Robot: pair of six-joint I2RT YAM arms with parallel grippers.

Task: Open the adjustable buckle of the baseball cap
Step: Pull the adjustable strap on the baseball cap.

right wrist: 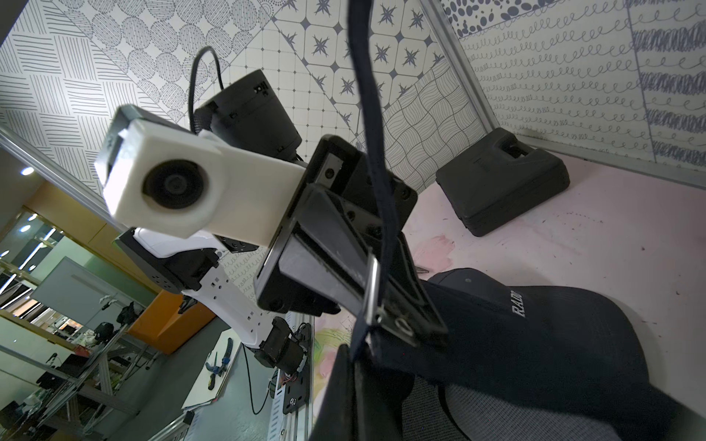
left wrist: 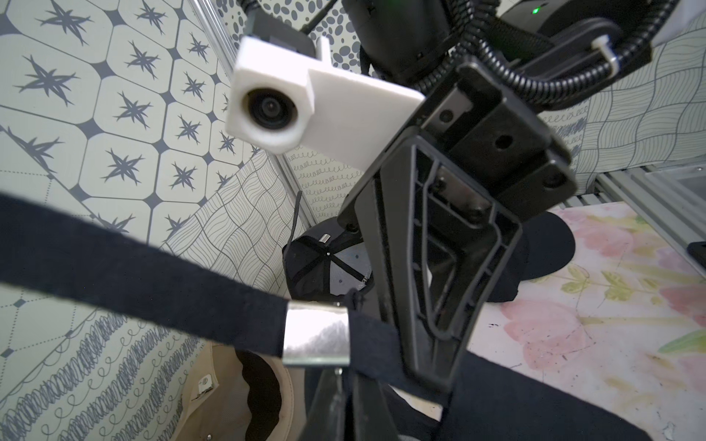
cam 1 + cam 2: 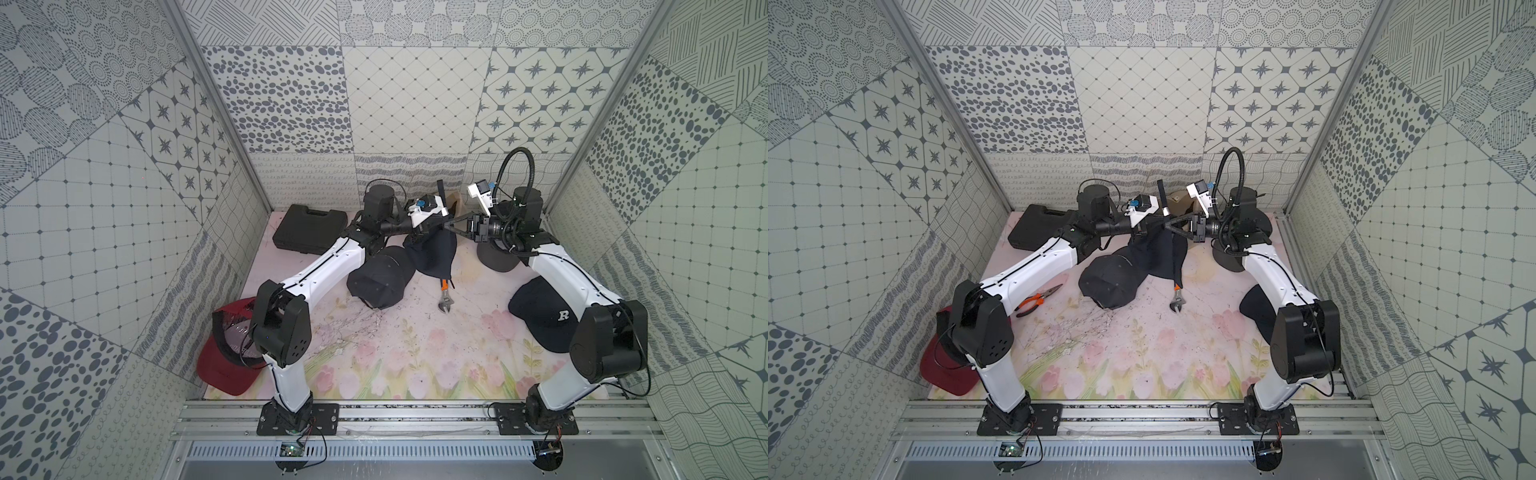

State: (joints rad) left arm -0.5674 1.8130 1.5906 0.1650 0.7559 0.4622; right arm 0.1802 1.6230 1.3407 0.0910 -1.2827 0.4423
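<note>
At twelve o'clock, baseball cap point(image 3: 432, 257): navy crown hangs from both grippers.
Left gripper point(image 1: 401, 320): reaching from nine o'clock, clenched at the buckle point(image 2: 316, 332).
Right gripper point(image 2: 420, 355): from three o'clock, clenched on the cap's band just beside it.
Strap point(image 2: 114, 259): threaded through the buckle; tail points up.
Progress: grips set; opening seemingly not yet done.

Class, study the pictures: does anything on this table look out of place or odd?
Yes. A wrench lies on the table, its handle partly hidden by the lifted navy cap, and pliers lie beside the left arm. Hand tools look odd among caps.
</note>
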